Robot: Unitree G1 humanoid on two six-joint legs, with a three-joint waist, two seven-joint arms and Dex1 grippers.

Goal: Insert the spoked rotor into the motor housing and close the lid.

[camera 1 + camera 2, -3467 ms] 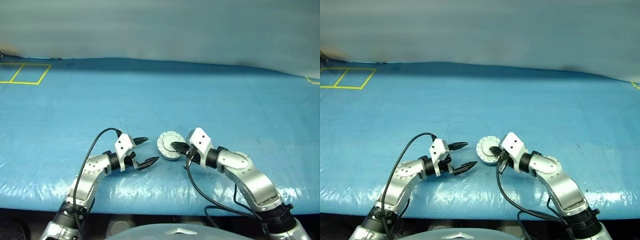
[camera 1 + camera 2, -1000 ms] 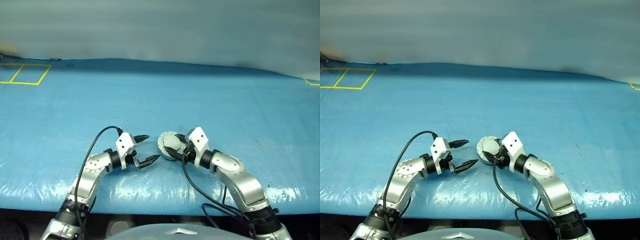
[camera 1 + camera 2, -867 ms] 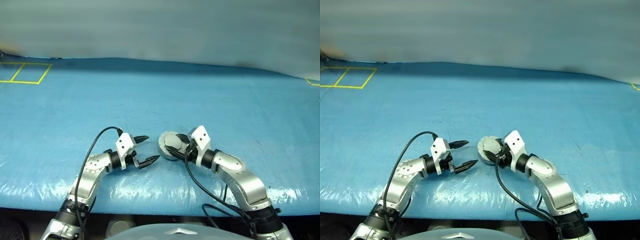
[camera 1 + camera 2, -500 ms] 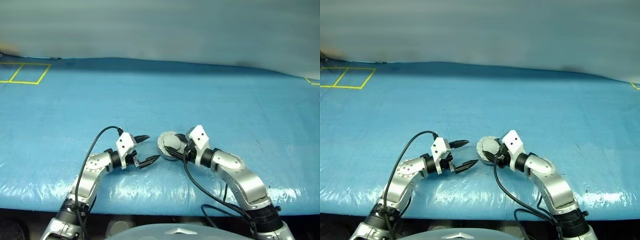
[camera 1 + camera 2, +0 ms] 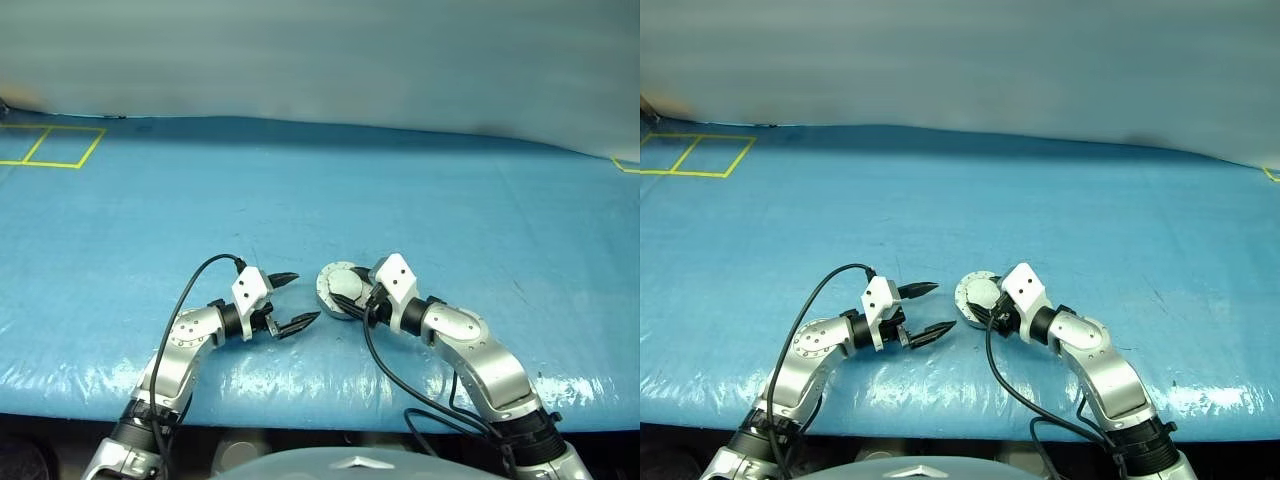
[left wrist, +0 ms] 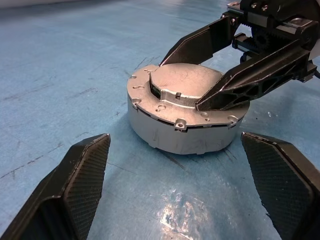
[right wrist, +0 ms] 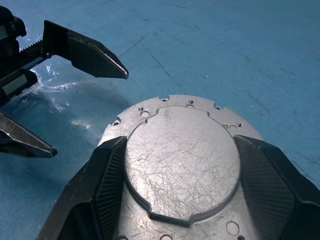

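The motor housing [image 6: 175,135], a short silver cylinder, stands on the blue table between my two grippers. The lid [image 7: 180,155] lies flat on top of it, notched rim all round and a raised round centre. My right gripper [image 5: 345,293] reaches over it from the right, its two black fingers [image 6: 250,80] pressed against either side of the raised centre. My left gripper [image 5: 305,297] stands open just left of the housing, a short gap away, with nothing between its fingers [image 6: 75,185]. The spoked rotor is out of view.
The blue covered table [image 5: 330,200] stretches far ahead and to both sides. Yellow tape squares [image 5: 50,147] mark its far left corner. The shiny front edge [image 5: 300,385] runs close below both arms. Black cables loop from each wrist.
Since the earliest frames my right gripper has opened its closed fingers to straddle the lid's raised centre. Over the last second nothing has visibly moved.
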